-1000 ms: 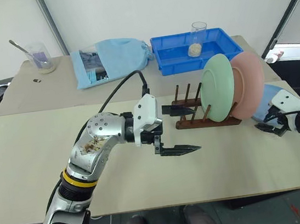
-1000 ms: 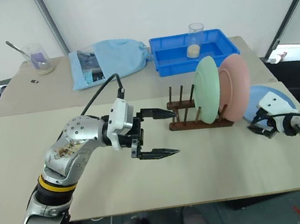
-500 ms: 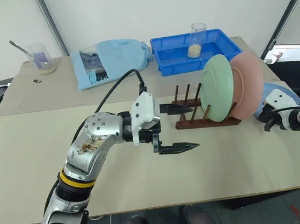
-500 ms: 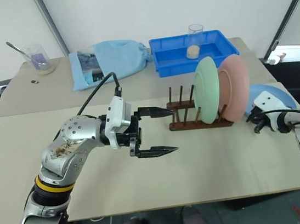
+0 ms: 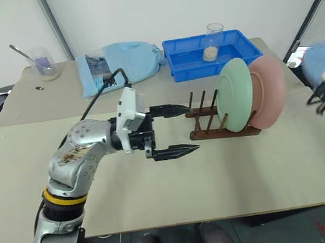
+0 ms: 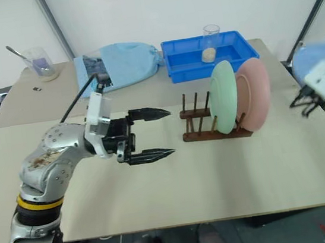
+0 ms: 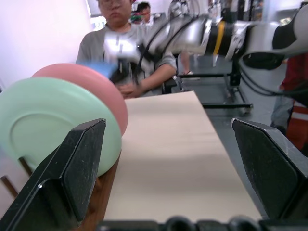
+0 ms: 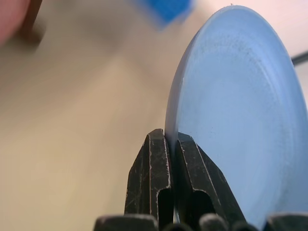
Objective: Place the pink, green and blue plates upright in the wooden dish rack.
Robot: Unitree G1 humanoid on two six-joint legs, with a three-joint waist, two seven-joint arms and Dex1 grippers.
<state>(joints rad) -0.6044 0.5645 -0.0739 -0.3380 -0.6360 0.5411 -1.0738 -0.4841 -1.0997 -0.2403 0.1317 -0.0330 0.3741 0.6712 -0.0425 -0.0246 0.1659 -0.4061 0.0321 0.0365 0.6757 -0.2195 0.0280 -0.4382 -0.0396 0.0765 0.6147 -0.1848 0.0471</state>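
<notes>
I see the wide beige table point(image 5: 230, 178) carrying everything, with the deep bright-blue rectangular plastic tray point(image 5: 191, 64) at its far edge holding a clear glass cup point(image 5: 214, 38), a pale blue cloth bag point(image 5: 125, 63) beside it, and a clear beaker with a spoon point(image 5: 43, 60) at the far left corner. In front of the tray stands the small dark-brown wooden dish rack point(image 5: 207, 118), its left pegs bare; the pale mint green round plastic plate point(image 5: 236, 95) and the salmon pink round plastic plate point(image 5: 269, 92) stand upright in its right end, in separate slots. My left gripper point(image 5: 173, 131) hovers level just left of the rack, pointing at it, fingers spread wide and holding nothing. At the right edge, off the table, the light blue round plastic plate point(image 6: 316, 59) is up in the air in my right gripper point(image 6: 303, 106), well apart from the rack. The right wrist view shows the two fingers point(image 8: 151, 178) pinched tight on that plate's rim. The left wrist view shows a seated person point(image 7: 127, 45) beyond the table's far end, behind the right arm.
</notes>
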